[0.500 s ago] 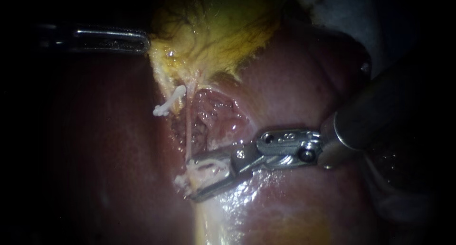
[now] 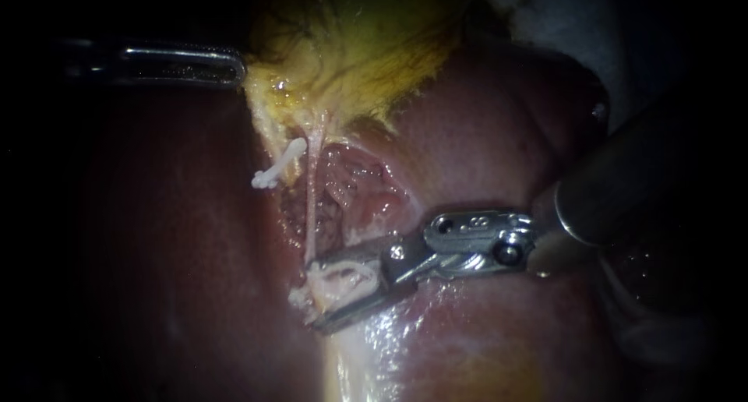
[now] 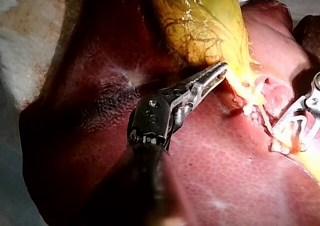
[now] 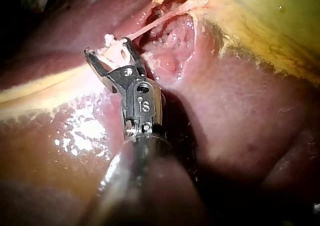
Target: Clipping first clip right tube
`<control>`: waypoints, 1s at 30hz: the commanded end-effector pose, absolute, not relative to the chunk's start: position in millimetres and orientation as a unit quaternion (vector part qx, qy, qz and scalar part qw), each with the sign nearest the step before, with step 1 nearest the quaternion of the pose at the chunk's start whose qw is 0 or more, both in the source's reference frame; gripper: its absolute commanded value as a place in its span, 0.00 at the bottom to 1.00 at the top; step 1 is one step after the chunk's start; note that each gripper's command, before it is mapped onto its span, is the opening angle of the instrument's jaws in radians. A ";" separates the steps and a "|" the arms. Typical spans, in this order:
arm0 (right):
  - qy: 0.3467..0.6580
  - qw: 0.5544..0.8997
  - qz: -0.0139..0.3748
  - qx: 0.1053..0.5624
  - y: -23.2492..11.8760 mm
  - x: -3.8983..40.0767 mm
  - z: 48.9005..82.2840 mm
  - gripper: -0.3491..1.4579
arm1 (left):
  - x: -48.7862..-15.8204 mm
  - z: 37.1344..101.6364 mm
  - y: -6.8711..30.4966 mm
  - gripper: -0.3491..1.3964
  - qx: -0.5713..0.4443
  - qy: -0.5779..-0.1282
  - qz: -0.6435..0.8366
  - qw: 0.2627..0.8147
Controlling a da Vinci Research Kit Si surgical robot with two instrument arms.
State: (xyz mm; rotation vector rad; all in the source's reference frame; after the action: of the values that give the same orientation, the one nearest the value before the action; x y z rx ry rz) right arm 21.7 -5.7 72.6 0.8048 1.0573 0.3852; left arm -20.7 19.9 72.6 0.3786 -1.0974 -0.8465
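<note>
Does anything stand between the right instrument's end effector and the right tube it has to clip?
Nothing visible does. The right instrument's end effector, carrying a clip, is at the lower end of the right tube, and the tube runs into the gap between its jaws.

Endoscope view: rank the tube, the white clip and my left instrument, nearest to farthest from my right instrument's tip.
1. Tube: nearest; its lower end meets the right instrument at the tip.
2. Clip: up and left of that tip, beside the tube's upper stretch.
3. Left instrument: farthest, upper left, at the gallbladder edge.
</note>
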 end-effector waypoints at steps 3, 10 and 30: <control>0.487 0.768 0.179 0.375 -5.3 21.3 71.0 0.47 | -20.6 72.5 19.9 0.00 0.174 -0.503 -0.387 0.753; 0.487 0.764 0.179 0.383 -4.3 19.7 68.5 0.47 | -20.6 72.5 19.9 0.00 0.174 -0.503 -0.387 0.753; 0.482 0.766 0.185 0.384 -3.4 17.3 73.1 0.47 | -20.5 72.5 19.9 0.00 0.174 -0.503 -0.387 0.753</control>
State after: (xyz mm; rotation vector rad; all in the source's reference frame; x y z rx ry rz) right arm 17.3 -3.3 73.4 0.8337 1.0471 0.4022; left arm -20.5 19.9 72.5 0.3796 -1.0981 -0.8452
